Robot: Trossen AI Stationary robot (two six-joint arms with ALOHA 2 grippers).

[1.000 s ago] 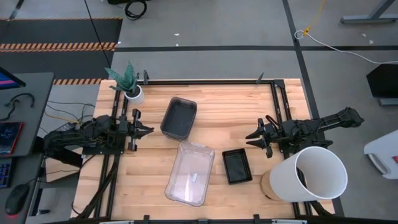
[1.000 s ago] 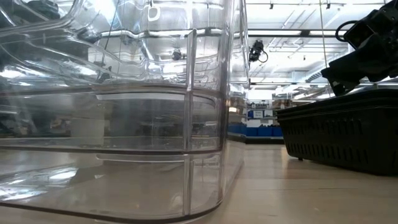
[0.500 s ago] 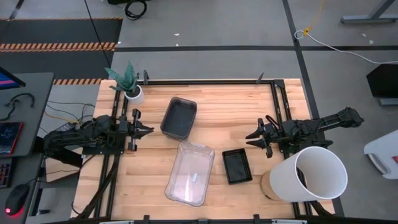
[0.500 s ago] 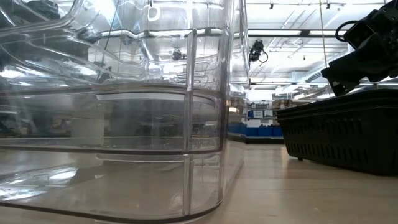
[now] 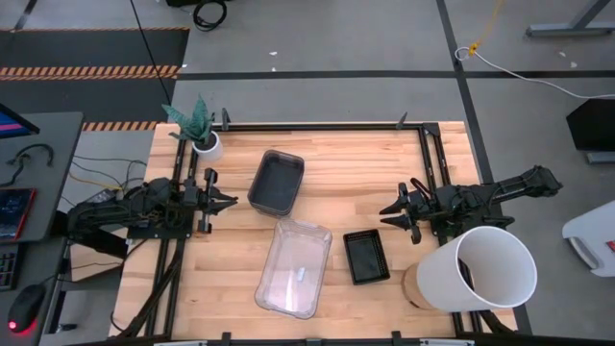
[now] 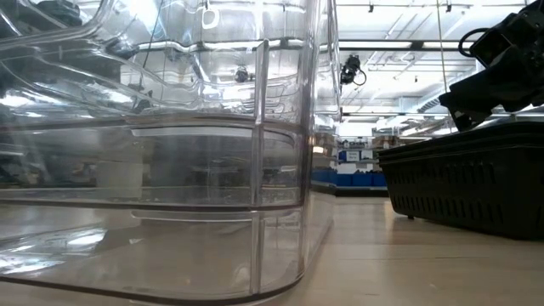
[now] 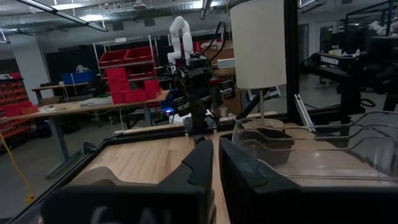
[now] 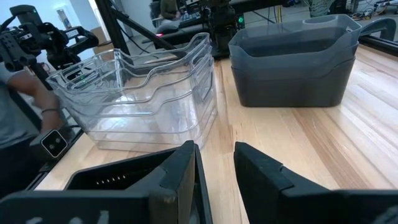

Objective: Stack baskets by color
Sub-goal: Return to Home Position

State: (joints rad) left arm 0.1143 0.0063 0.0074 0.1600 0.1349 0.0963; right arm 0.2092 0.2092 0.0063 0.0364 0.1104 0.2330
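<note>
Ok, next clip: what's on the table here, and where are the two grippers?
Places as in the high view.
clear baskets: one nested stack, clear, lower centre.
grey baskets: one nested stack, smoky grey, just above the clear stack.
black baskets: one stack, black, right of the clear stack.
bucket: one, white, lower right corner.
plant pot: one, white, upper left corner.
table: one, light wood.
left gripper: dark, left side, open, empty.
right gripper: dark, right side, open, empty.
</note>
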